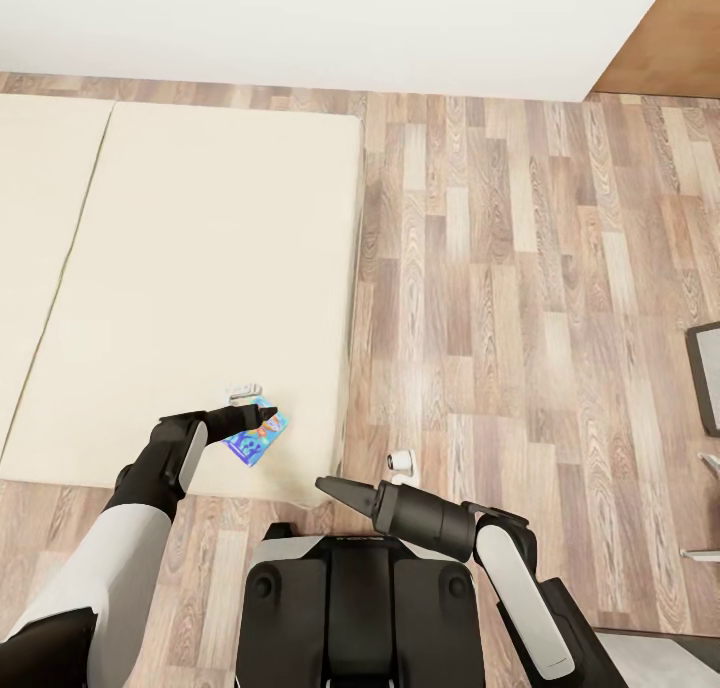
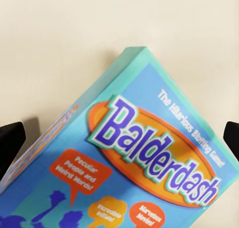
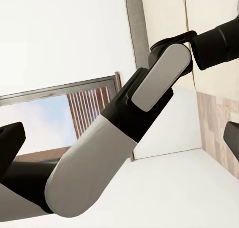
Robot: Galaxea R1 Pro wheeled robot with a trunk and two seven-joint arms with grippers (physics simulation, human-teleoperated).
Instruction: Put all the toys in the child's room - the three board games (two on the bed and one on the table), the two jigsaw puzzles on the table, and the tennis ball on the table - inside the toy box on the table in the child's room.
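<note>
The blue Balderdash board game (image 1: 258,433) lies on the beige bed (image 1: 200,268) close to its near corner, and the left gripper (image 1: 262,414) is positioned directly over it. In the left wrist view the box (image 2: 134,153) sits between the two dark fingertips (image 2: 11,141), which stand well apart at the picture's edges and do not appear to touch it; the left pincer is therefore spread and unloaded. Risk: the box is thin and flat on a soft mattress, so the fingers may slide over the lid or press it into the bedding instead of gripping its edges. A one-sided contact may push it toward the mattress edge and onto the wood floor (image 1: 500,268). The right gripper (image 1: 335,488) hovers idle in front of the trunk, carrying nothing, fingertips apart in its wrist view
</note>
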